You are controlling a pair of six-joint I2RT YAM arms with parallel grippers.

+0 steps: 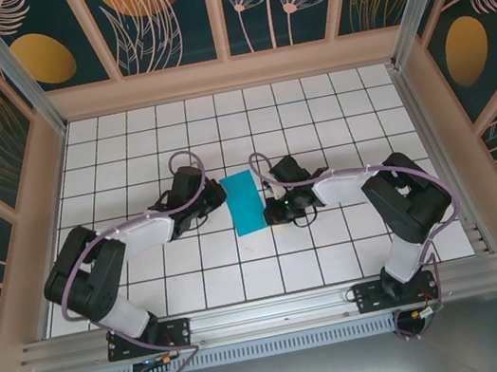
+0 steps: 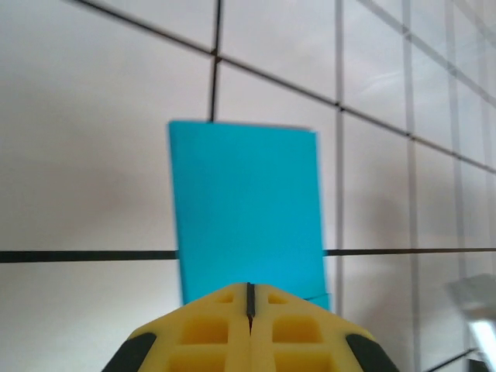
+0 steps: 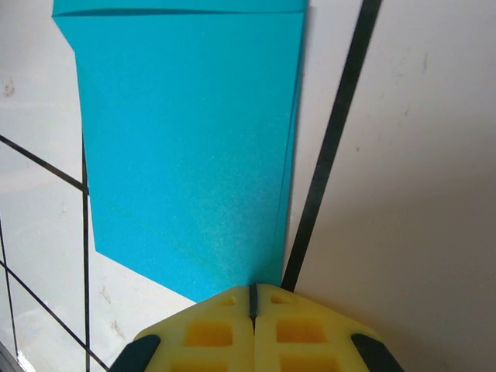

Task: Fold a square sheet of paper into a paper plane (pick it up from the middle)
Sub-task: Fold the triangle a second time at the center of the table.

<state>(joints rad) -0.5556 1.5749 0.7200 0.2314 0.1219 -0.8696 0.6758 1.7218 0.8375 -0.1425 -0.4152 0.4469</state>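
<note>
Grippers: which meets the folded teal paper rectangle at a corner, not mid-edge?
The right gripper: its shut jaws sit at a corner of the folded teal paper rectangle; the left gripper sits midway along an edge.

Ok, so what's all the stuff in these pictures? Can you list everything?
paper: one, teal, folded rectangle, flat on the table between the two hands
table: one, white tiles with black lines
wall panels: several, dark teal with peach flowers and leaves, around the table
rail: one, silver, near edge
left arm, right arm: two, black and white, purple cables
left hand, right hand: two, yellow, both shut, at the paper's edges
</note>
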